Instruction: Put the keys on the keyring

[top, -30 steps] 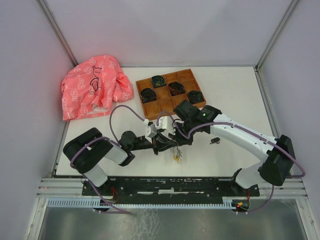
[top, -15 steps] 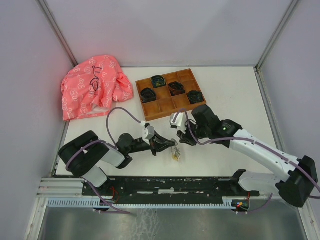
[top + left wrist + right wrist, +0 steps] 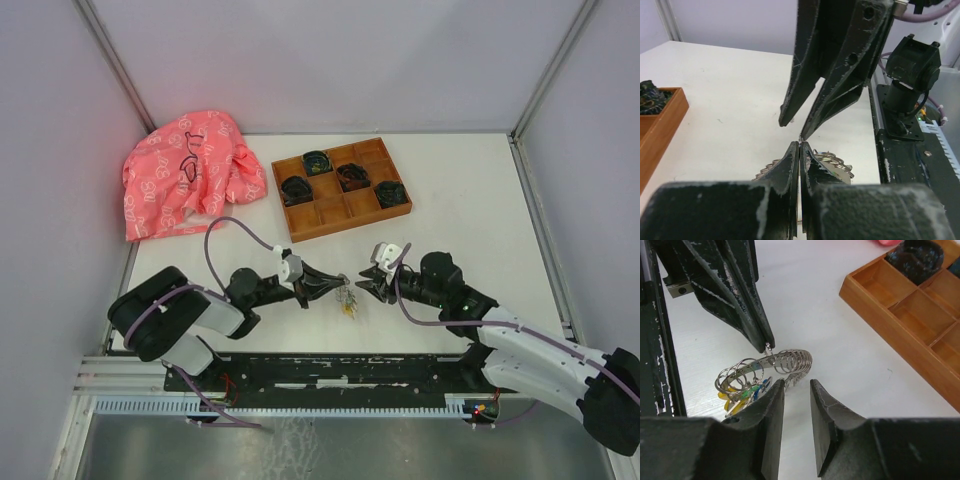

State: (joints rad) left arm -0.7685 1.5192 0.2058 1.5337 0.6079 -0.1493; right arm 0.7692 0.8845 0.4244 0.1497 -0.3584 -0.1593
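While my left gripper (image 3: 336, 287) is keeping its pinch on the keyring (image 3: 785, 361), my right gripper (image 3: 366, 284) is letting go. A second ago its jaws were shut and pressed in against the left fingers at the ring. Now they are standing apart with nothing between them.

The right arm is also swinging away from the middle of the table (image 3: 470, 200), beside the wooden tray (image 3: 298, 226), towards the near right. The two grippers are now facing each other tip to tip close to the near edge, left one on the left, right one just beside it.

The keyring is sitting between them, well above the table, with the clenched left fingers gripping one small loop at its end. The right wrist view is showing its coil of rings, with the yellow tag (image 3: 729, 400) and green tag (image 3: 747, 393) bunched at its left end, just beyond my spread right fingertips (image 3: 774, 392).

I am seeing a blue sliver (image 3: 756, 389) among the tags, possibly the blue-headed key, but I cannot tell whether it is threaded on. The black-headed key is not showing in any view. I am reading this as a release after a threading attempt, which is freeing the right gripper to fetch or regrip.
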